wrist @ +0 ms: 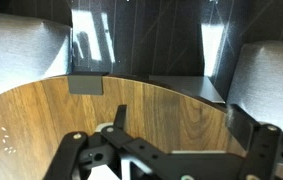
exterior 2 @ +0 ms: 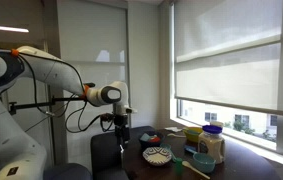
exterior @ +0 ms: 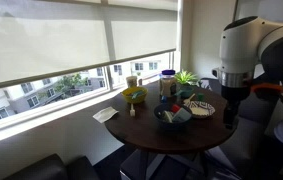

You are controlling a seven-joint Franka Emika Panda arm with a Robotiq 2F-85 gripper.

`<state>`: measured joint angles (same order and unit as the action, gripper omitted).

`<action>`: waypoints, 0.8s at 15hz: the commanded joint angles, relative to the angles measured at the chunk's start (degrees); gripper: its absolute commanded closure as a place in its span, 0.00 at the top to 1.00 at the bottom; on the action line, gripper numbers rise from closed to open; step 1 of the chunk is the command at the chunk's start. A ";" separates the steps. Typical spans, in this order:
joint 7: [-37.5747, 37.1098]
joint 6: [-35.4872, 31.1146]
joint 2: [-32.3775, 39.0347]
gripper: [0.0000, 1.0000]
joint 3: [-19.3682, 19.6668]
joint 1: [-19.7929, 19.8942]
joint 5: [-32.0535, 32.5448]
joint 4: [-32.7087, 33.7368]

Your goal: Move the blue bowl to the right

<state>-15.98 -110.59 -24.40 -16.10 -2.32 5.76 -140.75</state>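
Observation:
The blue bowl [exterior: 173, 116] sits on the round wooden table [exterior: 146, 130], with some items inside it. It also shows in an exterior view [exterior 2: 151, 140], dark and small. My gripper [exterior: 231, 106] hangs just inside the table's edge next to the patterned plate, apart from the bowl; it also shows in an exterior view [exterior 2: 121, 127]. In the wrist view the gripper [wrist: 176, 135] is open, its fingers spread over bare wood with nothing between them. The bowl is out of the wrist view.
A whitish patterned plate [exterior: 201, 108] lies between bowl and gripper. A yellow-green bowl [exterior: 133, 95], a small plant [exterior: 186, 78], jars [exterior 2: 213, 145] and a paper [exterior: 105, 115] stand on the table. Grey chairs [wrist: 266, 75] ring it; the window is behind.

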 commanded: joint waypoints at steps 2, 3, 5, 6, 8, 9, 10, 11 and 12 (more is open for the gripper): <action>-0.55 0.16 0.21 1.00 1.42 -1.57 0.61 0.09; -0.55 0.16 0.21 1.00 1.42 -1.57 0.61 0.10; 2.39 -4.89 -2.54 1.00 1.63 -2.44 2.19 -1.60; 3.32 -7.22 -3.58 1.00 1.64 -2.74 3.34 -2.12; 5.91 -10.63 -5.22 1.00 2.16 -3.69 4.26 -2.47; 7.28 -12.28 -6.10 1.00 2.41 -4.29 4.48 -2.57; 9.14 -13.86 -6.85 1.00 2.95 -5.07 3.90 -2.65; 10.82 -13.84 -6.92 1.00 3.42 -5.68 3.09 -2.02; 7.68 -11.60 -4.44 1.00 2.45 -4.51 3.38 -0.38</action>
<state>-7.94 -122.45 -28.99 -14.26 -6.13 8.75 -141.27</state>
